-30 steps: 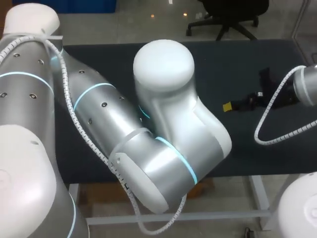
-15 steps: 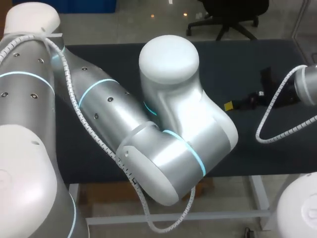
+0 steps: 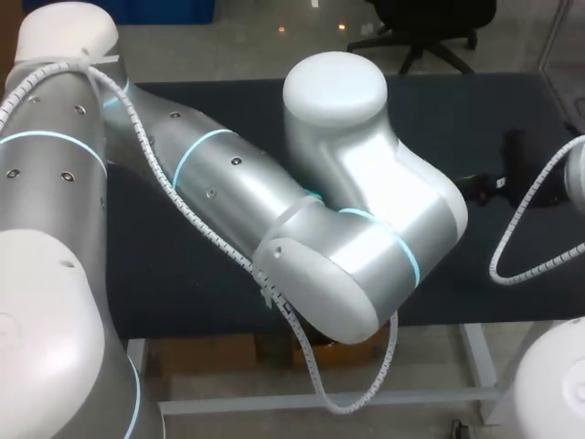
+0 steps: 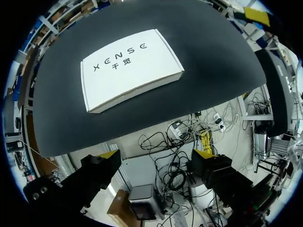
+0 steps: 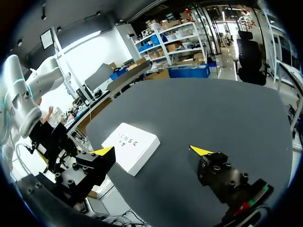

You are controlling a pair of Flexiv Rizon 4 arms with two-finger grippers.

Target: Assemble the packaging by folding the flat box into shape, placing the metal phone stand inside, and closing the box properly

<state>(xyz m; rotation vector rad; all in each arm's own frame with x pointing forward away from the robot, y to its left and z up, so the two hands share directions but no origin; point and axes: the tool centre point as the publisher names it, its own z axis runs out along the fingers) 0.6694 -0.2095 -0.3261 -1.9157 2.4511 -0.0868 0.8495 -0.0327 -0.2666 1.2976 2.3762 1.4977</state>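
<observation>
Boxes number one: our box [image 4: 131, 70] is white, closed and flat, dark print on its lid, lying near the edge of the dark surface [image 4: 208, 56]. We count two end effectors, both wide and empty: the left end effector [image 4: 156, 154] hangs beyond that edge, the right end effector [image 5: 152, 150] above the surface, box ahead.

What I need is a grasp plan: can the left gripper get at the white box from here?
Probably yes: the white box lies flat on the table ahead of the open left gripper, nothing on it or between them.
</observation>
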